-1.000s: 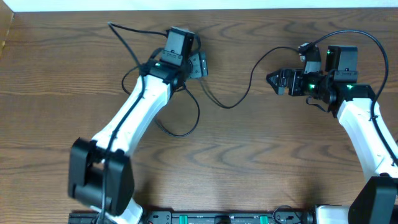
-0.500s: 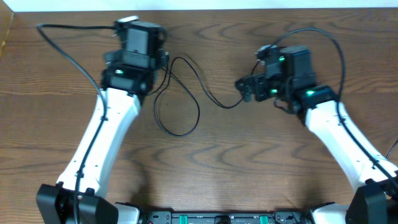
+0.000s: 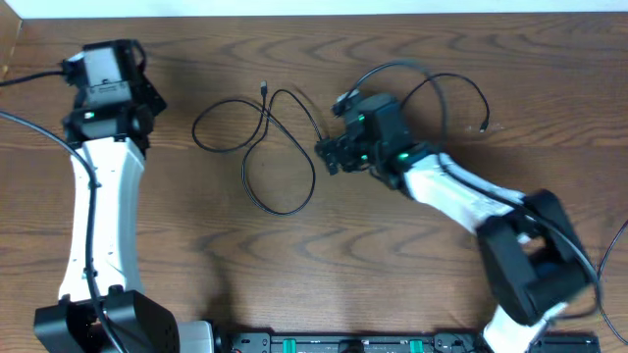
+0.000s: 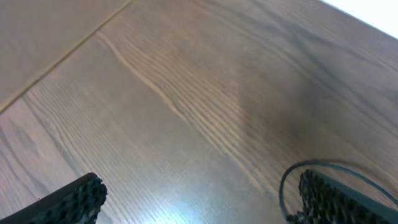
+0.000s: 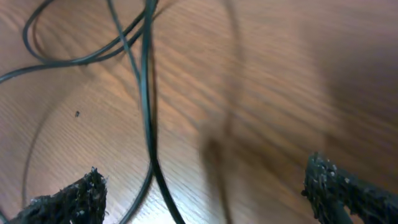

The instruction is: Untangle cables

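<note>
The cables are thin black cords lying in overlapping loops on the wood table between the arms. One small plug end lies at the back, and another plug end lies far right. My left gripper is at the back left, away from the loops. It is open over bare wood, with a curve of cable by its right finger. My right gripper is open at the loops' right edge. In the right wrist view a black cord runs between its spread fingers, ungripped.
A thick black robot wire arcs over the right arm, and another trails off the left arm. The table's back edge is close behind the cables. A table seam shows in the left wrist view.
Both arms swung left. The left gripper opened and moved off to the back-left corner, leaving the cord on the table. The right gripper came to the loops' right side.
</note>
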`<action>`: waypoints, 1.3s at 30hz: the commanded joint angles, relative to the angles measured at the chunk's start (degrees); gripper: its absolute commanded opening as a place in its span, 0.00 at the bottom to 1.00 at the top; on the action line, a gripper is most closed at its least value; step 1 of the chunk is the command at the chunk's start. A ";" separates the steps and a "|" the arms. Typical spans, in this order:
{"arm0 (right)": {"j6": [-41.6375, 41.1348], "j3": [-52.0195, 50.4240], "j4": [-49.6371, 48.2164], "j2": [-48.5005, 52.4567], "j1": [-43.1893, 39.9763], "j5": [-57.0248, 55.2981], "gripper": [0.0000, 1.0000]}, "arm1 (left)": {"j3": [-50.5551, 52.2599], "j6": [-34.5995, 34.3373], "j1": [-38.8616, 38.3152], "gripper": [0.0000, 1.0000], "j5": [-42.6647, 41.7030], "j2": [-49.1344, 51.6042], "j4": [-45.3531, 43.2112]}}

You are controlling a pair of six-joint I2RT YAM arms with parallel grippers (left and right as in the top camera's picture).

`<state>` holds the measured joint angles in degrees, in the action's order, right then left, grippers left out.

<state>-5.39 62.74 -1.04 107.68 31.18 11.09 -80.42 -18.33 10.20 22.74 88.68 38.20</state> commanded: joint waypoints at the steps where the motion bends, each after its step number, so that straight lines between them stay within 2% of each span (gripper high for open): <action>1: 0.28 0.31 -3.19 3.52 2.58 -0.44 0.99 | -0.42 0.04 1.66 0.99 -2.84 0.15 0.24; 7: -0.81 0.31 -6.25 6.19 8.81 -1.05 0.99 | -0.42 0.04 1.79 0.99 -2.84 0.94 -0.13; 15: -1.01 0.31 -5.05 8.63 14.80 -13.88 0.99 | -0.42 0.04 1.79 0.99 -2.84 2.19 0.24; 21: -2.29 0.31 -2.99 9.07 15.08 -19.45 0.99 | -0.42 0.04 1.79 0.99 -2.84 2.19 0.26; 30: -7.13 0.31 2.62 10.43 12.13 -28.17 0.98 | -0.42 0.04 1.79 0.99 -2.86 2.19 0.42; 39: -8.96 0.31 8.96 10.43 1.33 -29.79 0.90 | -0.42 0.04 1.79 0.99 -4.79 2.19 0.59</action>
<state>-14.37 65.10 4.60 115.74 36.36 -13.80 -80.42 -18.33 11.90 19.40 90.48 38.61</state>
